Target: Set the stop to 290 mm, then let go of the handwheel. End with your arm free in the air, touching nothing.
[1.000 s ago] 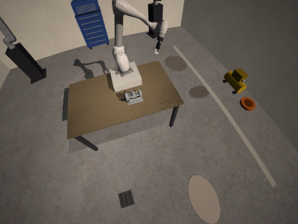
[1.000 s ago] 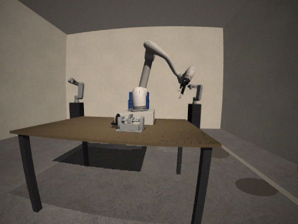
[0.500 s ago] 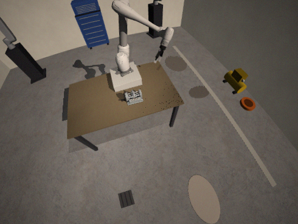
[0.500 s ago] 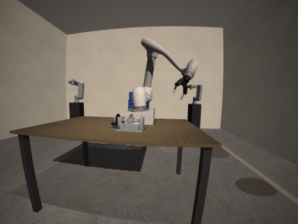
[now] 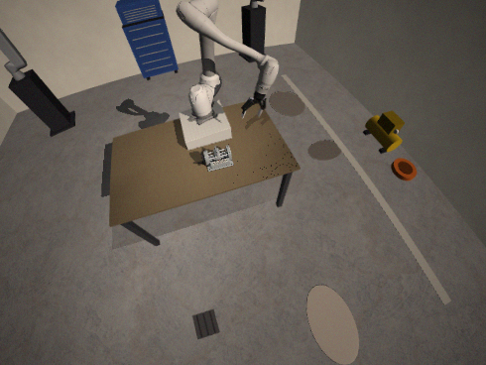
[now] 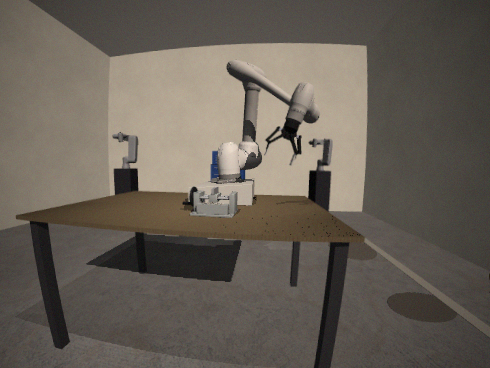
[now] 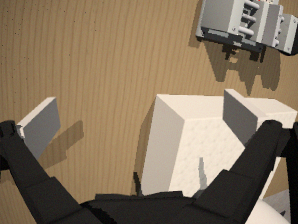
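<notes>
The grey stop fixture (image 5: 220, 161) sits on the brown table in front of the arm's white base block (image 5: 204, 128). It also shows in the exterior view (image 6: 214, 202) and at the top right of the wrist view (image 7: 245, 11). Its handwheel is too small to make out. My gripper (image 5: 253, 109) is open and empty. It hangs high above the table's far right part, well away from the fixture, as the exterior view (image 6: 283, 145) shows. In the wrist view its two dark fingers spread wide over the base block.
The table (image 5: 198, 166) stands on a grey floor. A blue tool cabinet (image 5: 147, 37) and two dark pedestals (image 5: 39, 99) stand near the back wall. A yellow machine (image 5: 385, 130) and an orange bowl (image 5: 404, 169) lie on the floor at right.
</notes>
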Robot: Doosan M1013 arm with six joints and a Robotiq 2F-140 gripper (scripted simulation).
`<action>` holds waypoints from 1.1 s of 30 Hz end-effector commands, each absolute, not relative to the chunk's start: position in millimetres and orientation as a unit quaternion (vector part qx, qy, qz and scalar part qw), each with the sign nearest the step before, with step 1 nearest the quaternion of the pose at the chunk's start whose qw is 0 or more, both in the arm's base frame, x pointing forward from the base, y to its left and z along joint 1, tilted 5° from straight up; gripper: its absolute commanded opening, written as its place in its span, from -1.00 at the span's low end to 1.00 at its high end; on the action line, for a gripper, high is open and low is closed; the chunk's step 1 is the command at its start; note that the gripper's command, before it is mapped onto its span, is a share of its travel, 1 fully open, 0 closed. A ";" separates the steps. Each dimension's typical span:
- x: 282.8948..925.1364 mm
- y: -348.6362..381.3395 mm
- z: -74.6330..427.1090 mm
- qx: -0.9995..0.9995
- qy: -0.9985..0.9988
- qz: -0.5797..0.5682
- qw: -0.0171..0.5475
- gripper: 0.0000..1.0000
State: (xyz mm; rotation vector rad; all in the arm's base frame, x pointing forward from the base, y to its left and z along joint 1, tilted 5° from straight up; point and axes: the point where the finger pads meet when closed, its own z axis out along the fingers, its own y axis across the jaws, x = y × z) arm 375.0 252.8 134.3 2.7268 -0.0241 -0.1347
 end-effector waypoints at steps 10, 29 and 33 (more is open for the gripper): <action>436.6 116.0 127.4 0.951 -0.274 -0.039 0.141 1.00; 448.3 -78.4 123.3 0.803 -0.592 -0.005 0.068 1.00; 442.7 -108.9 123.2 0.769 -0.636 0.002 0.057 1.00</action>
